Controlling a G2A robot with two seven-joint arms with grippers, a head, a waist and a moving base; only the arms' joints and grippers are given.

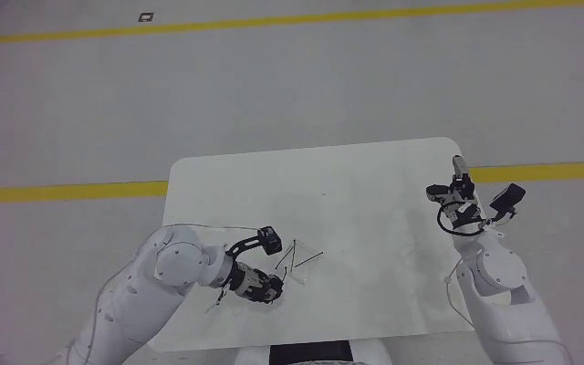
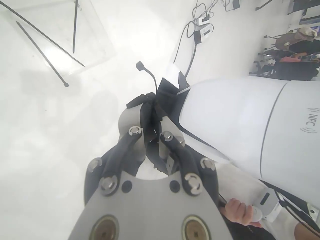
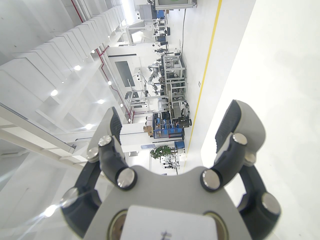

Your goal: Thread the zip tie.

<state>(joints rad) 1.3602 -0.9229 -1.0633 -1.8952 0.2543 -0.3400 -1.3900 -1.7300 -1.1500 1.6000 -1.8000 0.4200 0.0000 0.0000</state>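
My left gripper (image 2: 150, 108) is shut on a black zip tie (image 2: 150, 76), whose short free end curves up past the fingertips to its square head. In the top view this gripper (image 1: 272, 289) hovers low over the near left part of the white table (image 1: 365, 182). Three more loose zip ties (image 2: 42, 53) lie crossed on the table just beyond it, also seen in the top view as thin dark zip ties (image 1: 306, 259). My right gripper (image 3: 172, 123) is open and holds nothing. It stands at the table's far right edge (image 1: 459, 170), well away from the ties.
The table's near edge runs close behind the left gripper. Beyond the right edge are bare floor and a yellow floor line (image 1: 529, 172). Cables and a power strip (image 2: 202, 26) lie on the floor past the table.
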